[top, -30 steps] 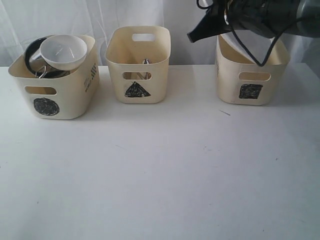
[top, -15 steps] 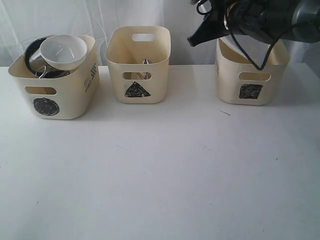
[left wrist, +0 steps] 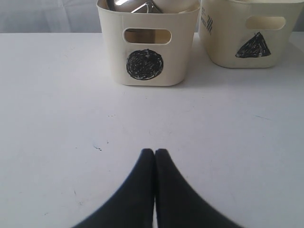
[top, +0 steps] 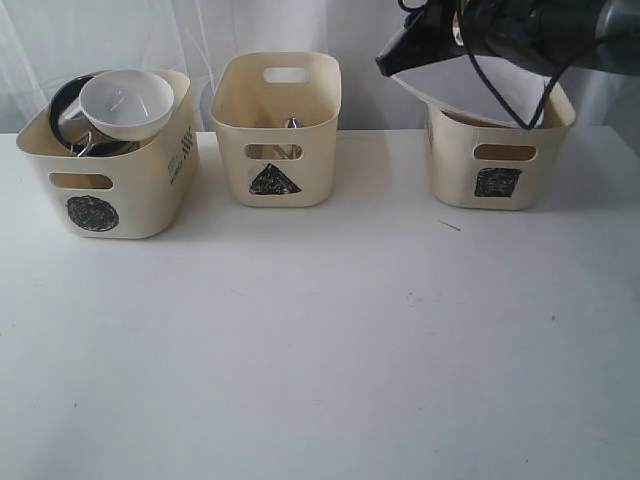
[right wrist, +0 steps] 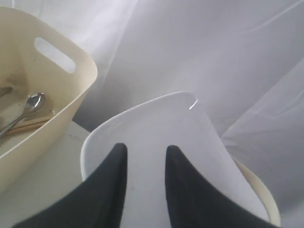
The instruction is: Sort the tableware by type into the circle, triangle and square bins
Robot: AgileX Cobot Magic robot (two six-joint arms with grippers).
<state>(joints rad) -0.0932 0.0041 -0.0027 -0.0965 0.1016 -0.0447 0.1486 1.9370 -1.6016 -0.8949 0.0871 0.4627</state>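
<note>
The large white plate [top: 450, 92] leans tilted across the square bin [top: 500, 175], its corner jutting out to the left. My right gripper [top: 390, 62] hovers over it, open, both fingers spread in front of the plate's face [right wrist: 156, 118]. The circle bin [top: 110, 195] holds the white bowl [top: 127, 100] on top of steel pieces [top: 68, 110]. In the triangle bin [top: 275, 130] lie a spoon [right wrist: 33, 103] and wooden chopsticks [right wrist: 28, 123]. My left gripper [left wrist: 155, 152] is shut and empty, well above the table in front of the circle bin [left wrist: 147, 47].
The three cream bins stand in a row at the back of the white table [top: 320, 340]. A white curtain [top: 180, 40] hangs right behind them. The triangle bin [left wrist: 251, 28] sits close beside the circle bin.
The plate has tipped from nearly upright in the square bin to leaning out leftward. The square bin shifted slightly left. My right gripper rose a little; the left did not move.
</note>
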